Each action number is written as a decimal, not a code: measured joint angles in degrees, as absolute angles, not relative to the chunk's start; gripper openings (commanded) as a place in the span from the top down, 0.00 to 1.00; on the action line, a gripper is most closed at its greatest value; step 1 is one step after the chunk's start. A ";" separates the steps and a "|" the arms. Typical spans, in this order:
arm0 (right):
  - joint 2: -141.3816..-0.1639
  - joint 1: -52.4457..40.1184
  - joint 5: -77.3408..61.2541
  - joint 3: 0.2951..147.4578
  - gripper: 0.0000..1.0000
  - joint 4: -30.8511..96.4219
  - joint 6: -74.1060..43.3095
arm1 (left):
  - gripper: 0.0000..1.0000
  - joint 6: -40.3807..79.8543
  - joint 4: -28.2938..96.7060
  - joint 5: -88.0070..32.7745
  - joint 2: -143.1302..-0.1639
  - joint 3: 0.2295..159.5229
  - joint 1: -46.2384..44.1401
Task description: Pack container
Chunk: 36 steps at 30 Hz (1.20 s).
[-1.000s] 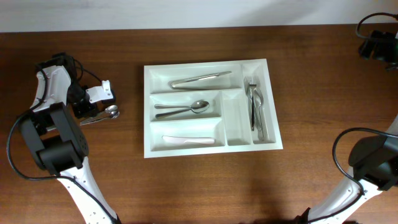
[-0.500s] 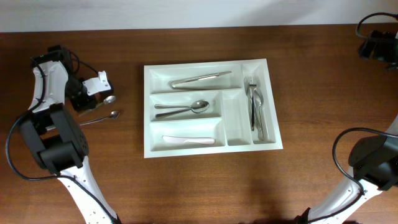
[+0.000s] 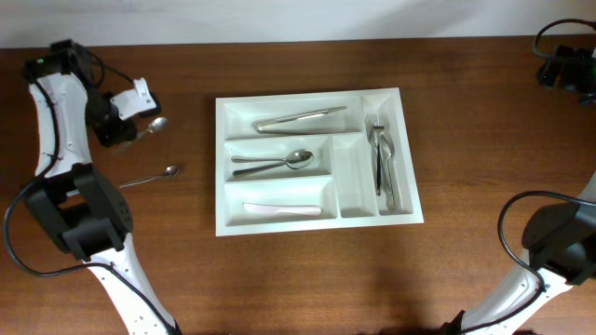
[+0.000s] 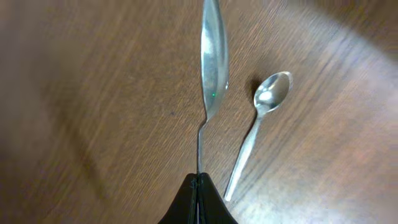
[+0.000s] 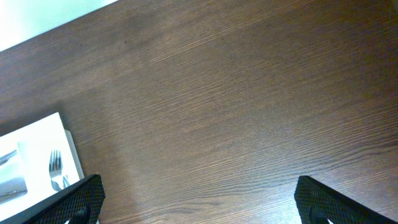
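The white cutlery tray (image 3: 221,167) lies mid-table. It holds a knife (image 3: 300,118) in the top compartment, spoons (image 3: 279,163) in the middle one, a knife (image 3: 282,209) in the bottom one and forks (image 3: 382,158) in the far right slot. My left gripper (image 3: 128,132) is left of the tray, shut on the handle of a spoon (image 3: 155,124), which it holds above the table. In the left wrist view the jaws (image 4: 199,183) pinch that spoon (image 4: 213,62). A second spoon (image 3: 154,175) lies on the table below it and also shows in the left wrist view (image 4: 264,118). My right gripper (image 5: 199,193) is open and empty.
The narrow compartment (image 3: 354,177) beside the forks holds nothing. My right arm (image 3: 563,67) stays at the far right back corner. Its wrist view shows bare wood, the tray's corner (image 5: 37,143) and the fork tips (image 5: 56,168).
My left gripper has risen from beside the two spoons and moved back and to the left with one spoon. The other spoon stays on the table. The right arm has not moved.
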<state>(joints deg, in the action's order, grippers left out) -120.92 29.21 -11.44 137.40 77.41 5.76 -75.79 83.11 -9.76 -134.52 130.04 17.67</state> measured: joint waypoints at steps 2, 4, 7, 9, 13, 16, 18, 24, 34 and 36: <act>-120.92 29.21 -11.44 137.40 0.01 77.38 5.74 | 0.98 -75.61 85.41 -10.87 -134.52 133.14 17.58; -120.92 29.21 -11.44 137.38 0.01 77.41 5.74 | 0.98 -75.57 87.13 -12.14 -134.52 136.07 17.41; -120.92 29.21 -11.44 137.38 0.01 77.41 5.74 | 0.98 -75.55 88.55 -13.23 -134.52 139.92 16.38; -120.92 29.21 -11.42 137.40 0.01 77.41 5.76 | 0.98 -75.59 89.65 -13.56 -134.52 141.56 15.44; -120.92 29.21 -11.44 137.40 0.01 77.41 5.74 | 0.98 -76.09 91.57 -13.87 -134.52 144.33 12.23; -120.92 29.21 -11.44 137.40 0.01 77.41 5.78 | 0.98 -77.49 92.90 -14.20 -134.52 144.77 8.95; -120.92 29.21 -11.42 137.40 0.01 77.41 5.78 | 0.98 -78.48 93.76 -14.22 -134.52 144.77 5.78; -120.92 29.21 -11.44 137.40 0.01 77.41 5.76 | 0.98 -81.17 96.25 -14.44 -134.52 144.77 -3.38; -120.92 29.21 -11.44 137.40 0.01 77.41 5.76 | 0.98 -80.40 96.42 -14.81 -134.52 142.96 -16.32; -120.92 29.21 -11.44 137.40 0.01 77.41 5.74 | 0.98 -80.03 96.42 -14.81 -134.52 140.40 -18.74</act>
